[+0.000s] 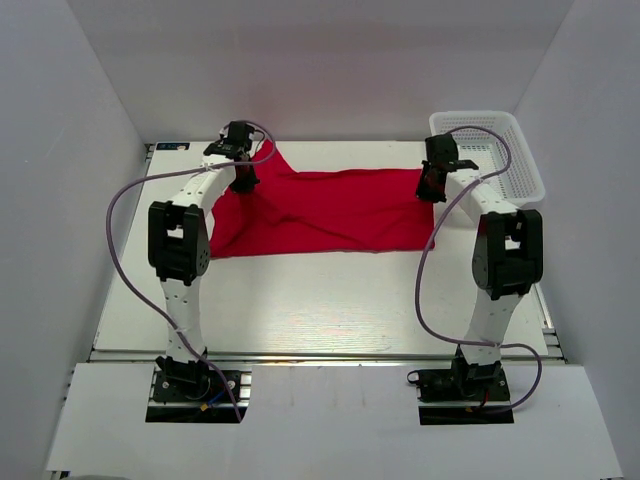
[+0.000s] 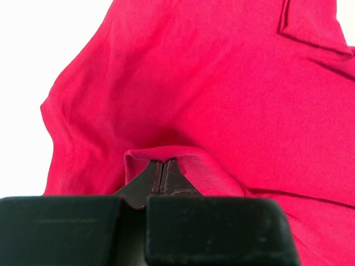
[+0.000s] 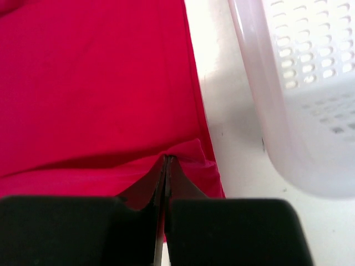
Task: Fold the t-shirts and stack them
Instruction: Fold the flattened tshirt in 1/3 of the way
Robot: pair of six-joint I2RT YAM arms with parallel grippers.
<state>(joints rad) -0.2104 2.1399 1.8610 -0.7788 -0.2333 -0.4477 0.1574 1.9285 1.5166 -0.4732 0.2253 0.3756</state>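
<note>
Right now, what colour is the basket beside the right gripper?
White, with a mesh of small holes: the basket shows best in the right wrist view.

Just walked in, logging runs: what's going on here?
The robot is working on a red t-shirt spread across the white table. The left gripper is shut on a pinch of fabric near its far left corner, the right gripper on its right edge, beside a white mesh basket.
</note>
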